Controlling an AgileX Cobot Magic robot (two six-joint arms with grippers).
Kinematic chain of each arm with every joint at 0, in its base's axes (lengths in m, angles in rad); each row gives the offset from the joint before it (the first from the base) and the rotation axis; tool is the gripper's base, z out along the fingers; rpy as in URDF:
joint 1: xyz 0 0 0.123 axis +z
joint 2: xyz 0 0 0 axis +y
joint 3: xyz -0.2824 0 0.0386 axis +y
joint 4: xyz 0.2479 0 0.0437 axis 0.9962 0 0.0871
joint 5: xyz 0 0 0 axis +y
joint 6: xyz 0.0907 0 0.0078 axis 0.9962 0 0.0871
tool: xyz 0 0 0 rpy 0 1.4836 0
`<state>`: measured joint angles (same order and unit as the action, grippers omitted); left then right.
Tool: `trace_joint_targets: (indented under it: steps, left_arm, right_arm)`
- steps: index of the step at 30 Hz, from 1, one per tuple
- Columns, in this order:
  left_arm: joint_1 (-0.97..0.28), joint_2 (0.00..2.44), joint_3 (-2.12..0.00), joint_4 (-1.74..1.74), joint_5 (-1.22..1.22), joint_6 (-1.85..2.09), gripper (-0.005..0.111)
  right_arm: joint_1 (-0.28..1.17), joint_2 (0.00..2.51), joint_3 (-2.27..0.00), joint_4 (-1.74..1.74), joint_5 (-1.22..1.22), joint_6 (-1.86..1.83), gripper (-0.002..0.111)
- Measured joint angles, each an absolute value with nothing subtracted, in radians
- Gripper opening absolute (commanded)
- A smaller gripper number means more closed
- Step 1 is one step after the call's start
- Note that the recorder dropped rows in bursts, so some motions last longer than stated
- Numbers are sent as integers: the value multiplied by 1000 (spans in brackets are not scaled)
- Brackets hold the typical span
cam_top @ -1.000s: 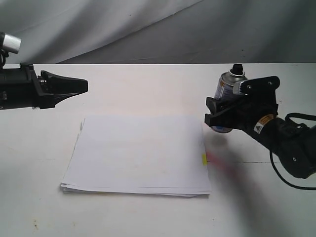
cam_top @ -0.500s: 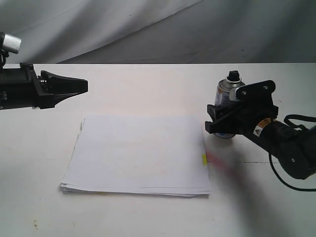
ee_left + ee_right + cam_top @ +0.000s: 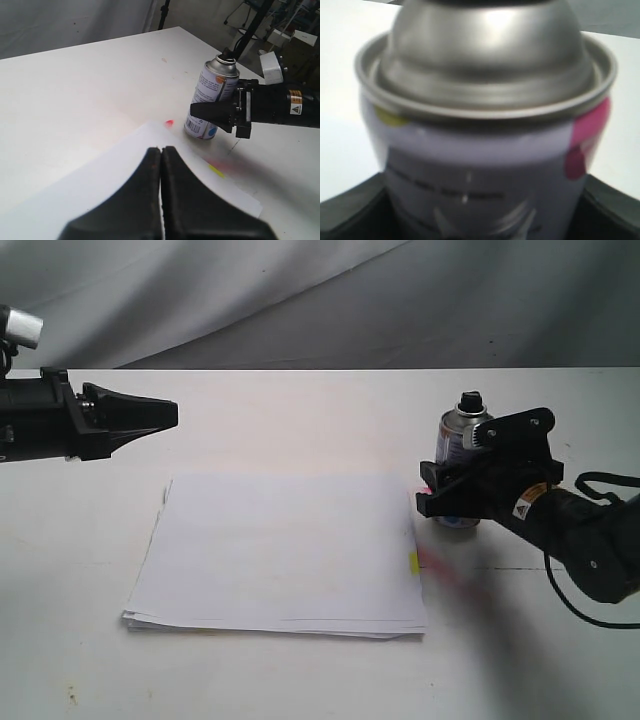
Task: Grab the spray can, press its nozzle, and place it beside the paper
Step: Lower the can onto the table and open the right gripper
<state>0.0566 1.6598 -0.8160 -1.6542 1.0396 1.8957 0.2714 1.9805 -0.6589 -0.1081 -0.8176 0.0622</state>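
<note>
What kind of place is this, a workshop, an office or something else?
Probably a robot lab test bench: a white table against a grey cloth backdrop, a robot arm gripping a spray can, and equipment stands behind.

1. I take this for a robotics lab, not a home or shop.
2. A bare white bench stands before a draped grey cloth.
3. A black robot arm reaches in from each side, ending in the left claw and the right claw.
4. My left wrist view shows dark stands and cluttered gear beyond the bench.
5. A warning sticker marks the right arm.
</note>
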Motion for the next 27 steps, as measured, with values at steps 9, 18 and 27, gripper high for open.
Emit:
trace_joint_targets:
  steps: [9, 18, 27]
  left_arm:
    - [57, 1660, -816, -1654, 1040, 1896, 0]
    - [57, 1660, -816, -1654, 1040, 1896, 0]
    - [57, 1660, -816, -1654, 1040, 1894, 0]
  right_arm:
    - [271, 1980, -659, -108, -780, 62, 0]
    - [271, 1980, -659, -108, -769, 62, 0]
    - [271, 1980, -659, -108, -767, 12, 25]
